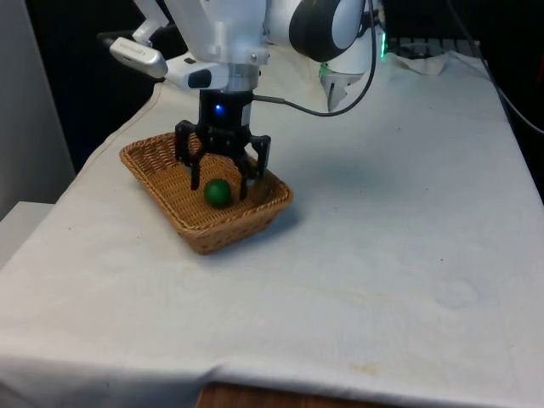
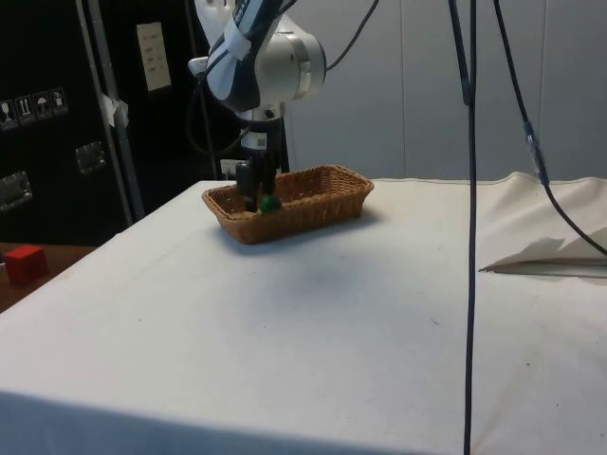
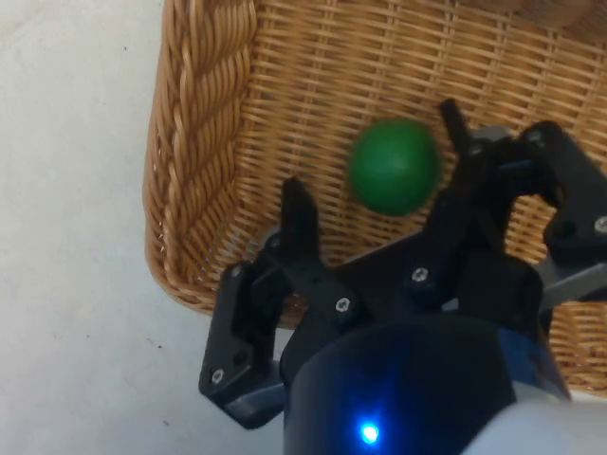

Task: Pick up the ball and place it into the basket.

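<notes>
Inside the wicker basket point(image 1: 161, 157), near its end closest to the front camera, the green ball point(image 1: 218, 192) lay on the woven floor. From the front, the black gripper point(image 1: 219, 185) hung straight down over that end with its fingers spread wide, one tip on each side of the ball — the ball sat low between them and looked clear of both. The side view added what the front could not: the gripper point(image 2: 258, 202) reached down past the basket's rim point(image 2: 285, 177), and the ball point(image 2: 269, 203) showed just above the near wall, beside the fingertips. From the wrist, the ball point(image 3: 394, 165) rested on the weave between the two open fingers point(image 3: 296, 220), nearer one than the other, with the braided rim point(image 3: 190, 171) running alongside and the white cloth point(image 3: 66, 190) beyond it.
</notes>
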Robot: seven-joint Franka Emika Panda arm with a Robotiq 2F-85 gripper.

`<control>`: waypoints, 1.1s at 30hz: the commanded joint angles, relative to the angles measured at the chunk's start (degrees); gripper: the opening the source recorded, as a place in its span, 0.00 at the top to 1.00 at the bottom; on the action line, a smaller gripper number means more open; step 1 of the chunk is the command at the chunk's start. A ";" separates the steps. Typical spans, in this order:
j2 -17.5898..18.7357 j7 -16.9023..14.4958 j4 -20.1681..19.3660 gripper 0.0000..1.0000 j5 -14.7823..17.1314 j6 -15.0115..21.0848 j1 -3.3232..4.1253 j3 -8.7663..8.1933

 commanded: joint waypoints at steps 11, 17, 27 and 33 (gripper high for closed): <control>-0.17 0.11 0.00 0.00 -0.17 -0.23 0.11 -0.17; -2.12 0.29 -0.97 0.00 -0.86 -1.15 1.26 -1.83; -8.08 0.46 -4.30 0.00 -3.90 -1.95 2.92 -3.61; -10.71 0.06 -5.10 0.00 -5.33 -2.41 2.64 -3.15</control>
